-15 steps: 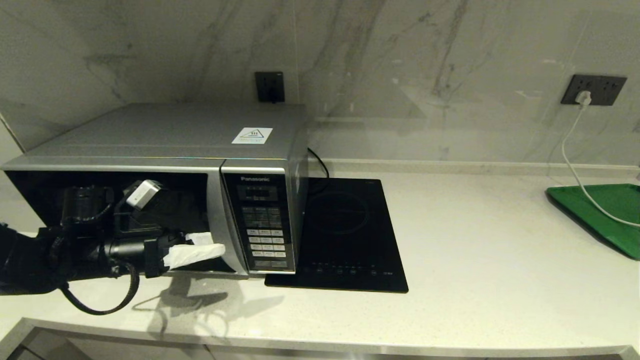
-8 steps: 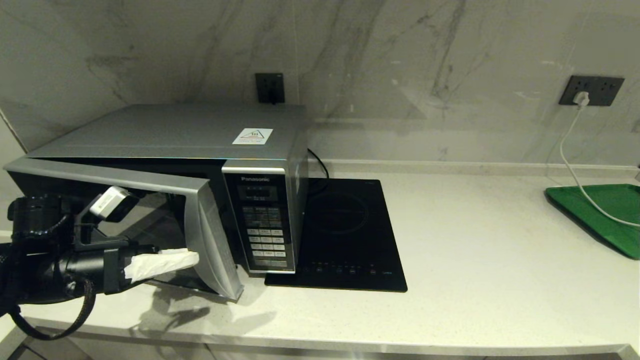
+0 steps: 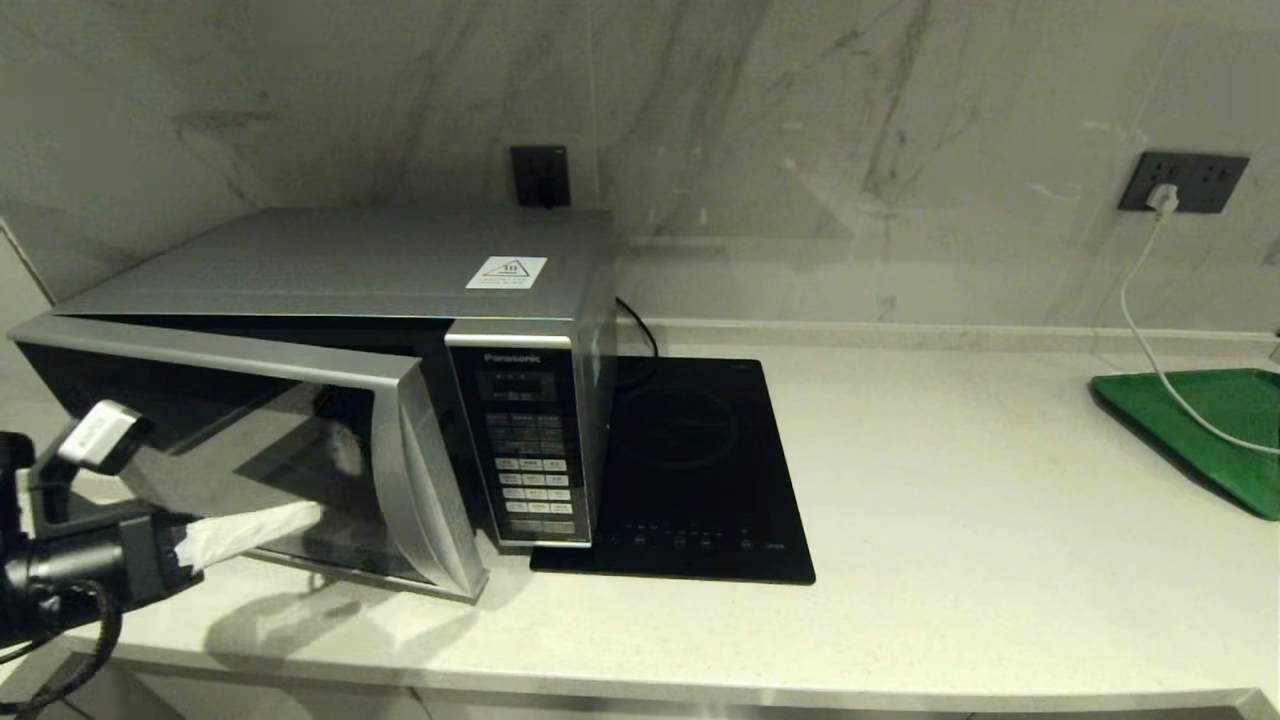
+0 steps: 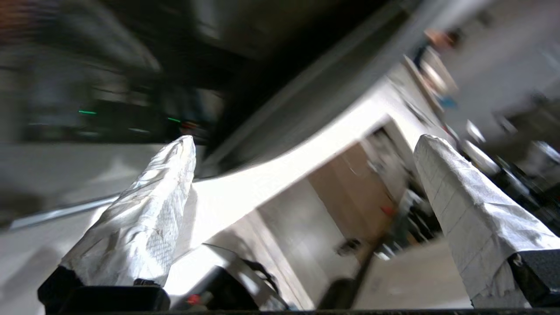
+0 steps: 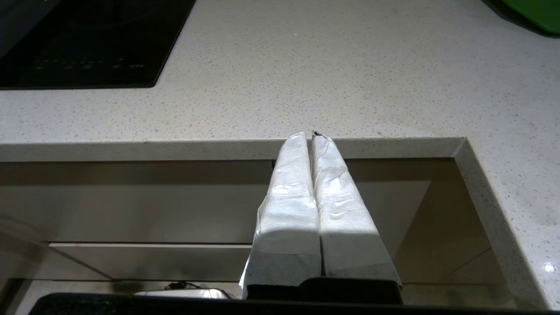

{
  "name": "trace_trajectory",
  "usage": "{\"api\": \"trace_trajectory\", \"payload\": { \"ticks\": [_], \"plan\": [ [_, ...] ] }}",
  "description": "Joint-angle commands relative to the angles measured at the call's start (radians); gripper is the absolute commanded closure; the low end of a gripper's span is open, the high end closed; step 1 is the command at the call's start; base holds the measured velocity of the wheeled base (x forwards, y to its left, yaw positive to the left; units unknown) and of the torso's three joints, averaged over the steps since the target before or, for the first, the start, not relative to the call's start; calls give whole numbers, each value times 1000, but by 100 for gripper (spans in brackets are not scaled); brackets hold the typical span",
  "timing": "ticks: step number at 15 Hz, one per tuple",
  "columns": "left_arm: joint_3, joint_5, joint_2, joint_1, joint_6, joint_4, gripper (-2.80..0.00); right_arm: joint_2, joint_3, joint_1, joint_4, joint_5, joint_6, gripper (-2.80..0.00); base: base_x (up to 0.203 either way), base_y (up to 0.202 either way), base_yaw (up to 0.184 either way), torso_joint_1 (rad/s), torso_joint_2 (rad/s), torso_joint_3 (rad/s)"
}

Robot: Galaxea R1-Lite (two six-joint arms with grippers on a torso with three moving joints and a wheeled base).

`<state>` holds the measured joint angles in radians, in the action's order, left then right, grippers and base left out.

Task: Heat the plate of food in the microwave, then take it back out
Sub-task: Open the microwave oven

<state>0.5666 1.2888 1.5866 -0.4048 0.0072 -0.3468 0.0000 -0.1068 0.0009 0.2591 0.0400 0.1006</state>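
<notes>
- Fingers (image 4: 144,218) of the left gripper (image 3: 262,524), wrapped in white tape, are spread wide and grasp nothing; the gripper hangs level at the desk's left front edge, just in front of the microwave door (image 3: 280,450).
- Fingers of the right gripper (image 5: 311,136) are pressed together on nothing; this arm is parked below the front edge of the desk (image 3: 950,520).
- Microwave (image 3: 350,270), silver-grey, stands at the left of the desk against the marble wall; its dark glass door is partly swung out, hinged at the left.
- Plate of food: not visible in any view; the cavity behind the door is dark.
- Induction hob (image 3: 690,470), flat and black, lies just right of the microwave.
- Green tray (image 3: 1215,435) lies at the far right, crossed by a white cable (image 3: 1150,340).
</notes>
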Motion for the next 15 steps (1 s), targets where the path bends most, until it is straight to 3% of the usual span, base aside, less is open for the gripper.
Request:
{"api": "trace_trajectory", "payload": {
  "ticks": [1, 2, 3, 6, 8, 10, 12, 13, 14, 15],
  "plan": [
    [-15, -10, -83, -93, 2, -1, -280, 2, 0, 1, 2, 0, 1, 0, 0, 0, 0, 0, 0, 0],
    [-20, -14, -133, -115, 2, 1, -280, 2, 0, 1, 2, 0, 1, 0, 0, 0, 0, 0, 0, 0],
    [-19, -25, -190, -130, 2, 9, 0, 2, -1, 1, 2, 0, 1, 0, 0, 0, 0, 0, 0, 0],
    [52, -117, -412, -135, 2, 104, 0, 2, 0, 1, 2, 0, 1, 0, 0, 0, 0, 0, 0, 0],
    [249, -177, -493, -126, 0, 278, 0, 2, -1, 1, 2, 0, 1, 0, 0, 0, 0, 0, 0, 0],
    [535, -283, -518, -96, 1, 556, 0, 2, -1, 1, 2, 0, 1, 0, 0, 0, 0, 0, 0, 0],
    [809, -527, -493, 36, 4, 830, 0, 2, 0, 1, 2, 0, 1, 0, 0, 0, 0, 0, 0, 0],
    [904, -728, -465, 164, 6, 914, 0, 2, 0, 1, 2, 0, 1, 0, 0, 0, 0, 0, 0, 0],
    [960, -1004, -435, 315, 8, 953, 0, 2, 0, 1, 2, 0, 1, 0, 0, 0, 0, 0, 0, 0],
    [976, -1205, -413, 441, 9, 960, 0, 2, -1, 1, 2, 0, 1, 0, 0, 0, 0, 0, 0, 0]
  ]
}}
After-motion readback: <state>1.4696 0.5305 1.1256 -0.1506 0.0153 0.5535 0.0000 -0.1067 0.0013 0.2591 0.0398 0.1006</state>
